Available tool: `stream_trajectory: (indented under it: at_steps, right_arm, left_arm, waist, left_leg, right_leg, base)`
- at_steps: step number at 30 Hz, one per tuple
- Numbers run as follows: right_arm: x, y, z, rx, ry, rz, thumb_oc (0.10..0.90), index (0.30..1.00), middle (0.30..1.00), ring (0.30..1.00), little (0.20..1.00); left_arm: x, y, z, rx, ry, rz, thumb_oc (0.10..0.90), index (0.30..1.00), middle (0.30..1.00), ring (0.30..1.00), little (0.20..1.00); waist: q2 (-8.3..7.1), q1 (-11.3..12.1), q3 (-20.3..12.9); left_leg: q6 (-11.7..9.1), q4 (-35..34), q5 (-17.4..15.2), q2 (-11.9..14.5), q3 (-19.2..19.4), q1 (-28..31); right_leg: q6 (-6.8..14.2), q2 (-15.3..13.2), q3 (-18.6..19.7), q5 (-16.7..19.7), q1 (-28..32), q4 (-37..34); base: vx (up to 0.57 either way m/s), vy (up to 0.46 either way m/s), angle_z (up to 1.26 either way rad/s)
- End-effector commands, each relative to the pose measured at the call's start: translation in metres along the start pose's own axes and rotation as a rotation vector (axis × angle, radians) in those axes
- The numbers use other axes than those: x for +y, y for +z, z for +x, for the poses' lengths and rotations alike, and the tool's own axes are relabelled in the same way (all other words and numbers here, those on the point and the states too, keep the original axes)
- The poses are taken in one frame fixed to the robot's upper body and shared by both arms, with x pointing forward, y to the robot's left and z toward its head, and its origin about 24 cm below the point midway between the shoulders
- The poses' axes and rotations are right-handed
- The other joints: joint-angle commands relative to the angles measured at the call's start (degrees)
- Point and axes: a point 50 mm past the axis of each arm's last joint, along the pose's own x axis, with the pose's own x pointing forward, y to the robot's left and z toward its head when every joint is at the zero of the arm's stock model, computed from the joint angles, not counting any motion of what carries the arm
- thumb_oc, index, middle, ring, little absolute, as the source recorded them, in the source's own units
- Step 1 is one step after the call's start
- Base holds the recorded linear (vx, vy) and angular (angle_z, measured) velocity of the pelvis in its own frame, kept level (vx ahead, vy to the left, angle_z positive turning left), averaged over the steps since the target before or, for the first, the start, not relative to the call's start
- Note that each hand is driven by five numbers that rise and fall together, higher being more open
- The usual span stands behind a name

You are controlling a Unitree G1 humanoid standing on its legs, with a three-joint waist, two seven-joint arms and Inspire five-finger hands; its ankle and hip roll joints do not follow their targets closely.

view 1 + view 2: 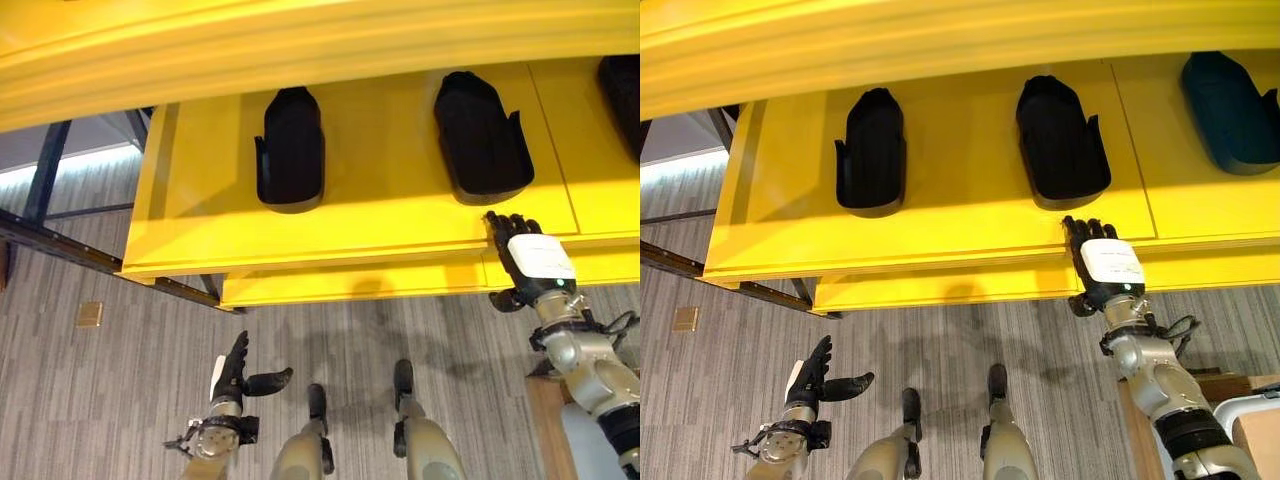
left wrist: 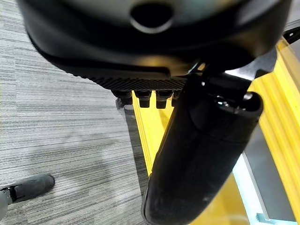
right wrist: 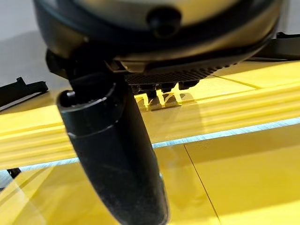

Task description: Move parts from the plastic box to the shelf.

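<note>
Workshop: yellow shelf [image 1: 400, 215], black parts [image 1: 290, 150], carpet [image 1: 100, 390].

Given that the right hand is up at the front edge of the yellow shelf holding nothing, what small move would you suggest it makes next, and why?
Probably draw the right hand back from the yellow shelf toward the box for another part. Its straight fingers rest empty on the front edge, just in front of a black part already lying on the shelf beside another black part. The left hand hangs low and open over the carpet.

Both hands [image 1: 238, 377] [image 1: 522, 260] open, fingers straight
</note>
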Motion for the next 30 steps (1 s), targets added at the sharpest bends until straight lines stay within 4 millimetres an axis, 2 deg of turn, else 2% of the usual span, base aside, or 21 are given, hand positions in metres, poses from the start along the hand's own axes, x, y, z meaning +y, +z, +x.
stream_trajectory:
  at_steps: [1, 9, 15, 27, 30]
  right_arm:
    - [-0.042, 0.005, 0.024, -0.077, -0.117, -0.121, 0.9, 1.0, 1.0, 1.0, 1.0]
    - [-0.048, 0.013, 0.036, -0.109, -0.114, -0.156, 0.9, 1.0, 1.0, 1.0, 1.0]
    - [-0.051, 0.011, 0.041, -0.103, -0.094, -0.191, 0.9, 1.0, 1.0, 1.0, 1.0]
    - [-0.048, 0.013, 0.042, -0.1, -0.091, -0.175, 0.9, 1.0, 1.0, 1.0, 1.0]
    - [-0.047, 0.016, 0.037, -0.103, -0.117, -0.14, 0.9, 1.0, 1.0, 1.0, 1.0]
  left_arm:
    - [0.017, 0.022, 0.004, -0.134, 0.022, 0.035, 0.9, 1.0, 1.0, 1.0, 1.0]
    - [0.017, 0.023, 0.004, -0.138, 0.018, 0.029, 0.9, 1.0, 1.0, 1.0, 1.0]
    - [0.017, 0.024, 0.004, -0.142, 0.015, 0.033, 0.9, 1.0, 1.0, 1.0, 1.0]
    - [0.016, 0.025, 0.005, -0.142, 0.013, 0.023, 0.9, 1.0, 1.0, 1.0, 1.0]
    - [0.016, 0.029, 0.007, -0.154, 0.023, 0.026, 0.9, 1.0, 1.0, 1.0, 1.0]
  waist:
    - [-2.01, 1.5, -1.5]
    - [-1.86, 1.8, -1.1]
    - [-1.87, 2.1, -0.7]
    - [-2.01, 2.3, -0.5]
    - [-2.17, 2.0, -0.5]
  left_leg:
    - [-1.2, -0.1, 4.6, 2.6, -0.9, -3.7]
    - [-1.3, -0.1, 4.8, 2.4, -1.0, -4.3]
    - [-1.2, -0.2, 5.0, 2.3, -1.3, -4.8]
    - [-1.2, -0.2, 4.8, 2.2, -1.3, -5.0]
    - [-1.1, -0.2, 4.6, 2.2, -1.3, -4.9]
  right_leg:
    - [2.9, -3.4, -2.2, -10.2, 1.8, 9.8]
    - [2.9, -3.5, -2.4, -10.1, 1.2, 9.9]
    - [2.9, -3.6, -2.5, -10.0, 0.8, 10.0]
    - [2.8, -3.7, -2.6, -10.1, 0.6, 10.2]
    - [2.8, -3.8, -2.6, -10.2, 0.7, 10.2]
  base:
    - [0.0, 0.0, 0.0]
    - [0.0, 0.0, 0.0]
    - [0.0, -0.001, 0.01]
    - [0.0, 0.0, 0.0]
    - [0.0, 0.0, 0.0]
